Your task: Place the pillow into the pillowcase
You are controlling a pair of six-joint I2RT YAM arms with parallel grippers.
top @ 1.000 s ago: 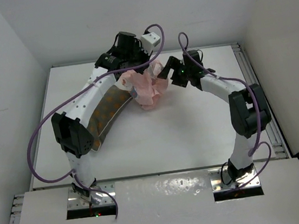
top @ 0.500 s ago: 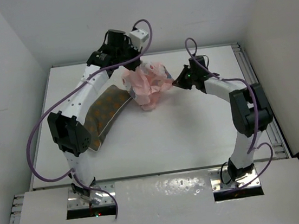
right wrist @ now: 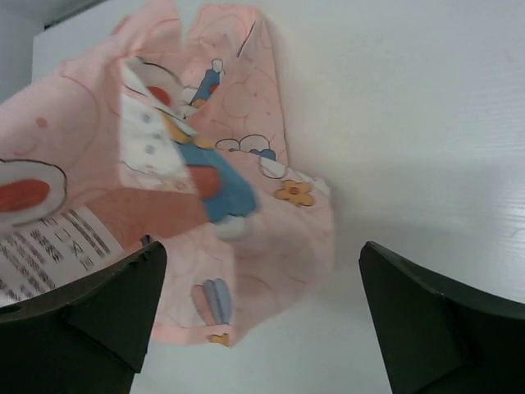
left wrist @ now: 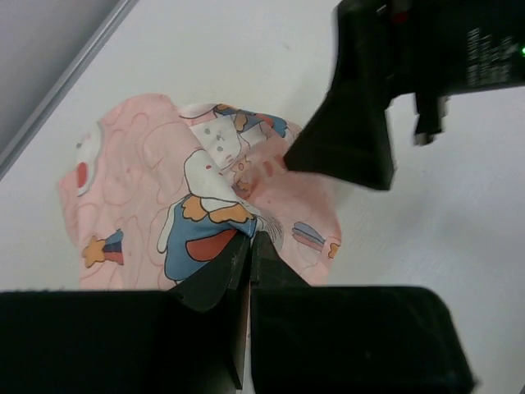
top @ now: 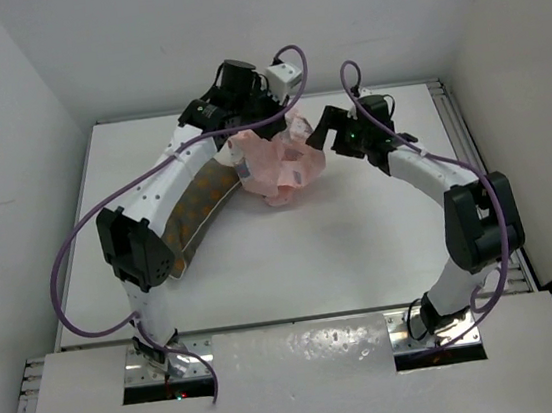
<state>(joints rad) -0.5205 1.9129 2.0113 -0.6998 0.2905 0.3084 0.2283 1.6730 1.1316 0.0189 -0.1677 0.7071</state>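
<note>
Top external: both arms stretched forward, left fingers (left wrist: 209,283) pinching the pillowcase (top: 281,168), right fingers (right wrist: 426,320) wide.

white surface (top: 362,246) inside a walled enclosure, metal rail (top: 454,109) running its right edge, pale wall (top: 363,14) behind, glossy panel (top: 307,374) up front.

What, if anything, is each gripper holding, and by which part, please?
The left gripper pinches a raised fold of the pillowcase; the right gripper is open, holding nothing.
</note>
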